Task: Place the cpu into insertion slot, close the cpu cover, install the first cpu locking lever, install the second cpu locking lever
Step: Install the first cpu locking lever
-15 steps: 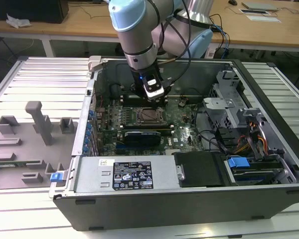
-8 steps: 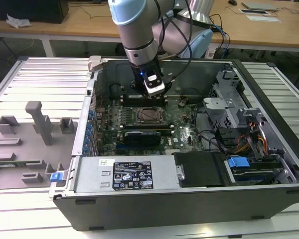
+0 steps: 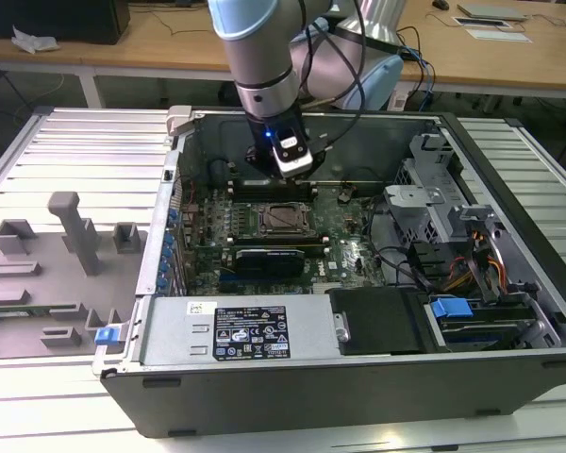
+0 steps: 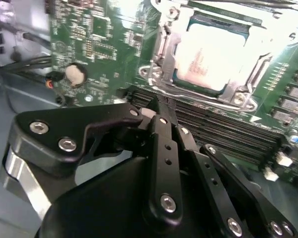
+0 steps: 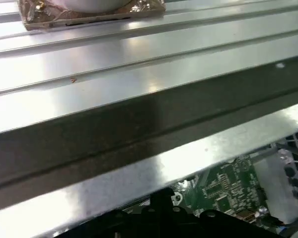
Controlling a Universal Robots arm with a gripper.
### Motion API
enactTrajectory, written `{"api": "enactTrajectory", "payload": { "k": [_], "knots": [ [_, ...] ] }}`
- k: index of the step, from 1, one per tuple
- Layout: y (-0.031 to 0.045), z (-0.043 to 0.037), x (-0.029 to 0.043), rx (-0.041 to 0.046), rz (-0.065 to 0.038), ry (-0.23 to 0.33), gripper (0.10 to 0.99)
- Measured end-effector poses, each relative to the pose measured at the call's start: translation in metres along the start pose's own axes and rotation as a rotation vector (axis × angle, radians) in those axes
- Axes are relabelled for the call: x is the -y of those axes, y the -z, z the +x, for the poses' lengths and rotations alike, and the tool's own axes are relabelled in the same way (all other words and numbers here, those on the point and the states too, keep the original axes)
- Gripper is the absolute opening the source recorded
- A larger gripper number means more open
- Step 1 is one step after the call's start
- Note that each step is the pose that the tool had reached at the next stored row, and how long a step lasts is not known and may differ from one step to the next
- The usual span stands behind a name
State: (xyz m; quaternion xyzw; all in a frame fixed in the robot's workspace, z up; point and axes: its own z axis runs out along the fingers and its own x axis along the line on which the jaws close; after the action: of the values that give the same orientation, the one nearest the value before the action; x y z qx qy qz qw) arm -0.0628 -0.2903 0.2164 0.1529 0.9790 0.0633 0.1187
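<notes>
While the gripper (image 4: 161, 111) hangs over the memory slots (image 4: 228, 131) with its fingers drawn together on nothing, we find the cpu (image 4: 211, 57) already seated in the insertion slot (image 3: 285, 218), at about one o'clock from the fingertips in the second wrist view. We judge the cpu cover (image 4: 241, 89) down around the chip; whether both locking levers are latched we cannot tell.

Silvery-beige cpu (image 4: 207, 55), silver cpu cover (image 4: 248, 74), green motherboard (image 4: 104, 44) — black tool (image 4: 159, 111).

cpu (image 4: 208, 57) apparently in insertion slot (image 4: 175, 74) — covered
</notes>
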Motion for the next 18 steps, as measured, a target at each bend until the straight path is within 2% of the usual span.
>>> {"api": "enactTrajectory", "payload": {
  "k": [1, 7, 8, 10, 18],
  "knots": [
    [-0.0003, -0.0006, -0.0002, -0.0231, 0.008, -0.002, 0.106],
    [-0.0021, -0.0053, -0.0015, -0.1281, 0.044, -0.012, 0.106],
    [-0.0021, -0.0056, -0.0014, -0.1337, 0.046, -0.012, 0.106],
    [-0.002, -0.006, 0.0, -0.1336, 0.048, -0.013, 0.106],
    [-0.0005, -0.012, 0.0181, -0.1329, 0.05, -0.016, 0.106]
  ]
}}
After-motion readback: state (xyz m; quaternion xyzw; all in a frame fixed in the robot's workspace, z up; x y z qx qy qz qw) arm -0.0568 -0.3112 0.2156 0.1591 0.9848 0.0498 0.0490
